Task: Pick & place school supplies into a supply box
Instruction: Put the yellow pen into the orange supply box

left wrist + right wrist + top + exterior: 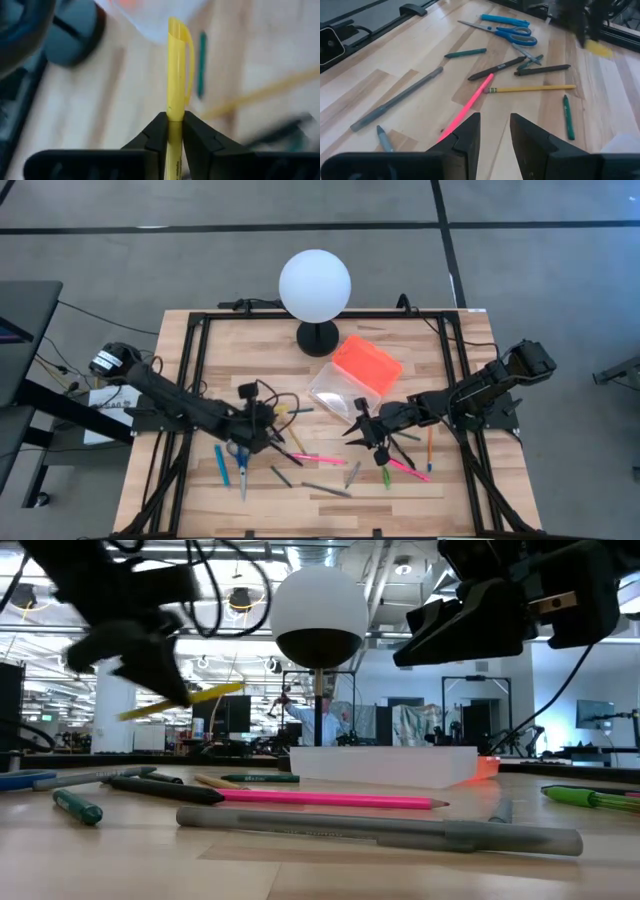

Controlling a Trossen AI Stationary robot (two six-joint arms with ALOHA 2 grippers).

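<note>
My left gripper (268, 416) is shut on a yellow pen (177, 65) above the table's middle left, clear of the wood in the low view (185, 700). The supply box, a clear body (338, 390) with its orange lid (367, 363) beside it, rests on the table at the far centre. My right gripper (495, 125) hangs open over a pink pencil (470, 102), with nothing between its fingers. Pens, pencils and blue-handled scissors (512, 32) lie flat on the near half of the table. My left gripper pinches the yellow pen's barrel (175, 112) between its two fingers. The clip end (181, 35) sticks out past the fingertips. The gripper slants down from the table's left. The pen is lifted clear and hangs tilted, its clip end higher.
A white globe lamp (315, 285) on a black base stands at the far centre, just behind the box. A grey pen (380, 830) and green pens (567, 117) lie scattered between the two grippers. Black frame rails run along the table's edges.
</note>
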